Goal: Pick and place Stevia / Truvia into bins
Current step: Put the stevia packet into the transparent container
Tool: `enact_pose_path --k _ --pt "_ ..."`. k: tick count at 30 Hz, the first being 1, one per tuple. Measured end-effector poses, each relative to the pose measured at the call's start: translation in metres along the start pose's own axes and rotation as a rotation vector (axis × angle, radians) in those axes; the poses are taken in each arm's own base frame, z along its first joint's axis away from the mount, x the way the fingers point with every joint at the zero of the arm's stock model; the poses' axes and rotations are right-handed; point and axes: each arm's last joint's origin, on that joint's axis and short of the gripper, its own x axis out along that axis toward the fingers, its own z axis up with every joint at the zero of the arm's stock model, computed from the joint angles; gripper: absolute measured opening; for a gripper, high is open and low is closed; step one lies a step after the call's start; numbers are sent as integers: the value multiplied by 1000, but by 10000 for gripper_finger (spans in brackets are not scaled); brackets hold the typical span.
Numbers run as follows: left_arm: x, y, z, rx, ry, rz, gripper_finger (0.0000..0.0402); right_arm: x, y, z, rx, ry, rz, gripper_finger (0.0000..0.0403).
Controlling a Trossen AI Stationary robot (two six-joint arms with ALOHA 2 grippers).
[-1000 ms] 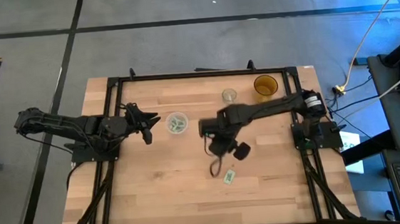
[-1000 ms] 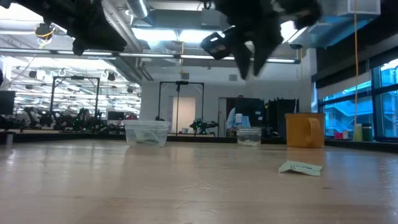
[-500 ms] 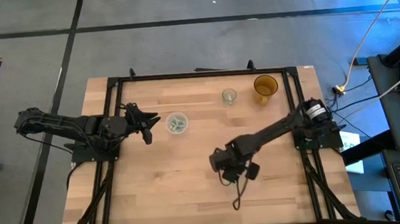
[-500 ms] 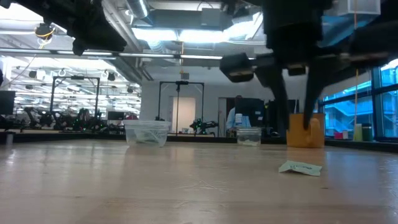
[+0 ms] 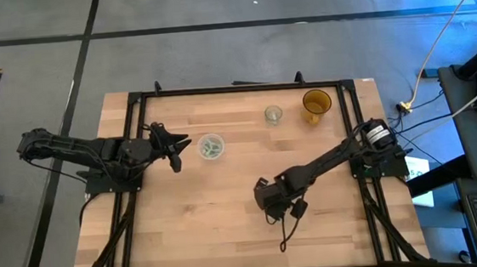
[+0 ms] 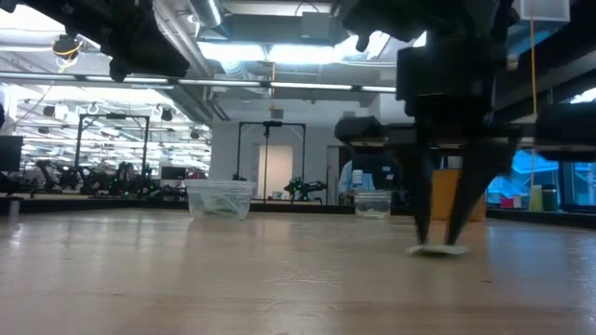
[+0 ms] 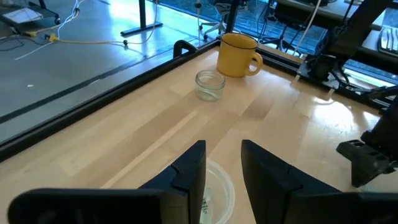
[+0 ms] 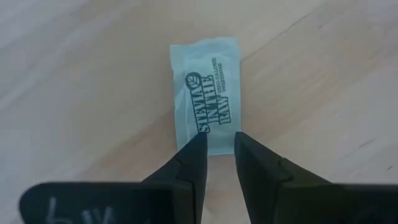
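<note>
One pale green Stevia sachet (image 8: 206,93) lies flat on the wooden table; it also shows in the low view (image 6: 438,249). My right gripper (image 8: 217,142) points down over it, open by a narrow gap, with its fingertips at one short end of the sachet. In the high view my right gripper (image 5: 273,207) hides the sachet. A wide clear cup (image 5: 211,147) with green sachets inside stands left of centre. My left gripper (image 5: 177,152) hovers open and empty just left of that cup. My right gripper's two fingertips (image 8: 198,144) stand low at the sachet's short end (image 8: 211,148), coming from above and pointing down. The sachet lies flat on the table. I cannot tell whether the fingertips touch it.
A small clear glass cup (image 5: 273,114) and a yellow mug (image 5: 315,103) stand near the table's far edge. A dark frame (image 5: 243,88) runs around the table. Bare wood lies at the near left.
My right gripper has gone from the table's middle toward the near edge and down, until its fingertips stand at the sachet close to the table top. The sachet lies where it was.
</note>
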Motion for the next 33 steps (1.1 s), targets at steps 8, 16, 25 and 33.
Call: enact_pose_path --k 8,16,25,33 --pt "0 0 0 -3 0 0 97 8 5 -7 3 -12 -10 86" --pt "0 0 0 -1 0 0 97 12 8 -12 23 1 1 76" --pt "0 0 0 1 1 1 97 13 9 -12 20 0 0 6" --pt "0 0 0 2 1 1 97 13 9 -12 21 1 -2 9"
